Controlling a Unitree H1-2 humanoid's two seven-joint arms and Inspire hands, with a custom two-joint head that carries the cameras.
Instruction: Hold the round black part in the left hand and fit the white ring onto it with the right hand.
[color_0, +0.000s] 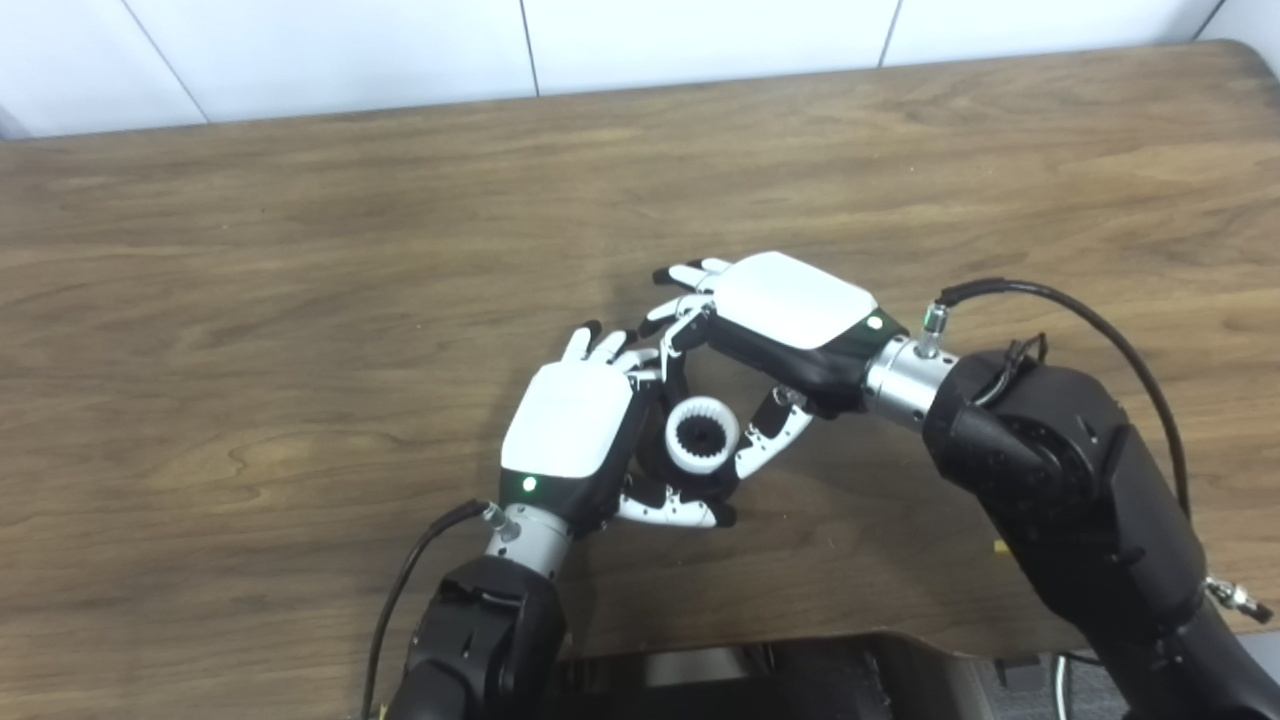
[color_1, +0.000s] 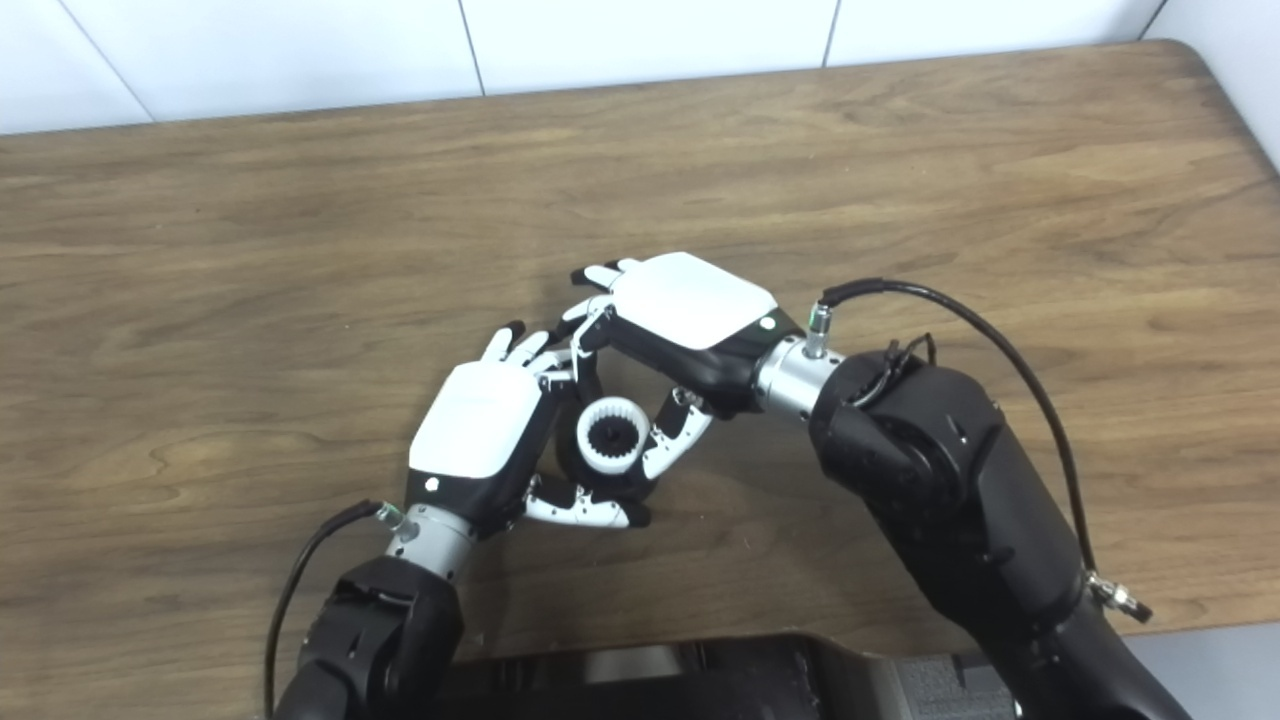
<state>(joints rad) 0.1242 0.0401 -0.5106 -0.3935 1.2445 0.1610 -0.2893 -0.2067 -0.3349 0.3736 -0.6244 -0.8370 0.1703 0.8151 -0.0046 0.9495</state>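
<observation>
While your left hand grips the round black part from its left, the white ring sits on top of it, toothed bore facing up. Right hand pinches the ring from the far right. Keep the ring level, press straight down, hold left steady. Wooden table lies underneath.

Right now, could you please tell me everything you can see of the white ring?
The white ring looks like matte plastic, round, with small teeth lining its inner edge. It sits on the round black part, whose dark toothed centre shows through its opening, facing up toward the cameras. The left hand cups the pair above the table; the right hand has fingertips beside it.
</observation>
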